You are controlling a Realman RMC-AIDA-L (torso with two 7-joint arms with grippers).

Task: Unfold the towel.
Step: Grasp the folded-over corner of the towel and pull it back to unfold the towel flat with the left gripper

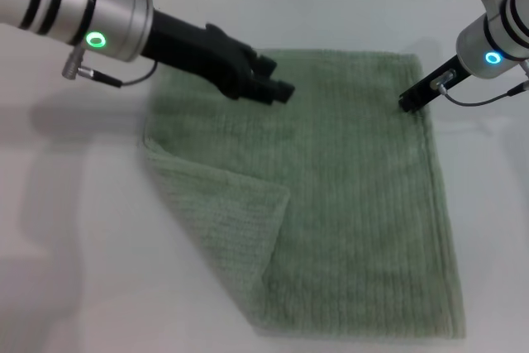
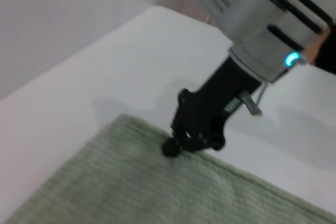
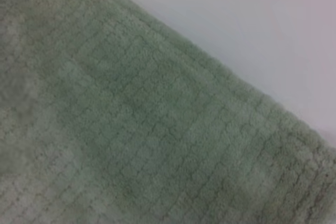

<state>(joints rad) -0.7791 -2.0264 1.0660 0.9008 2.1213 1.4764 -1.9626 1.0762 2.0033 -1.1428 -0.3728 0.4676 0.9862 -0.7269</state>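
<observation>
Two grippers – left gripper, right gripper – over towel, white table

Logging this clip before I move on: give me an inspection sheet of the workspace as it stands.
Surface: white table, bare around the cloth.
Job's things: towel mostly flat; near-left corner folded over.
Clutter: nothing seen.
Grippers: left tool above the towel's far-left part; right tool down at the far-right edge, touching the towel there.
Cables: thin cable at the left wrist, another at the right.
Surroundings: white wall behind.
</observation>
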